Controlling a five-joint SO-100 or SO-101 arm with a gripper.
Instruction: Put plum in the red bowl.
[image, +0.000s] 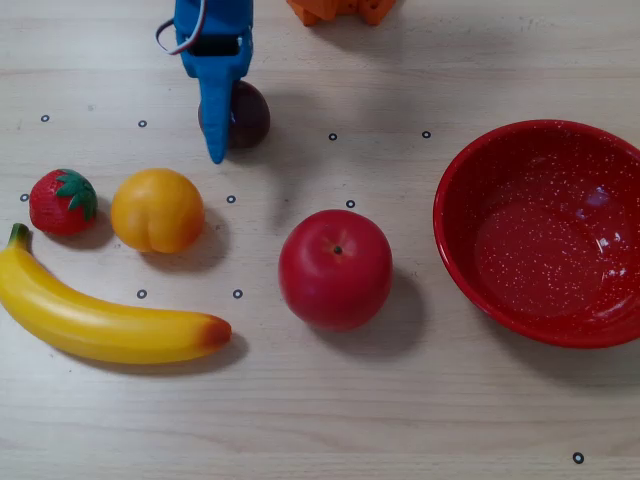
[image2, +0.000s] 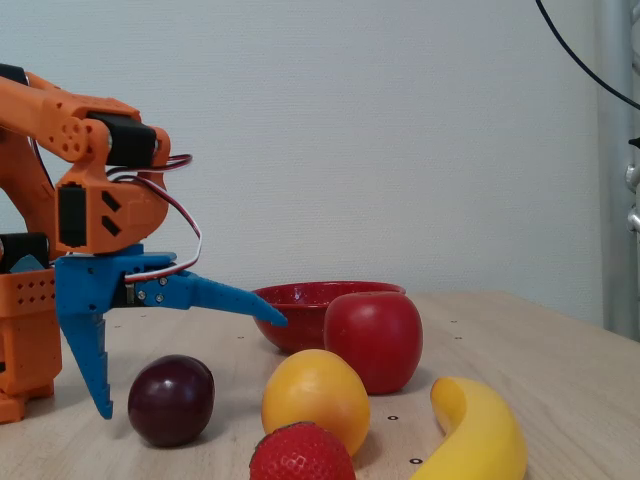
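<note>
The plum (image: 250, 114) is a dark maroon round fruit on the table near the back; in the fixed view (image2: 170, 400) it sits at the lower left. My blue gripper (image: 215, 108) is open wide over it. In the fixed view (image2: 194, 366) one finger (image2: 92, 350) points down to the table just left of the plum and the other (image2: 225, 297) reaches out above it. From overhead the upper finger covers the plum's left edge. The red bowl (image: 480, 160) is at the right, empty; in the fixed view (image2: 290, 298) it stands behind the apple.
A red apple (image: 335, 268) lies between plum and bowl. An orange fruit (image: 157, 210), a strawberry (image: 62, 201) and a banana (image: 100, 322) lie at the left front. The orange arm base (image2: 25, 330) stands at the back.
</note>
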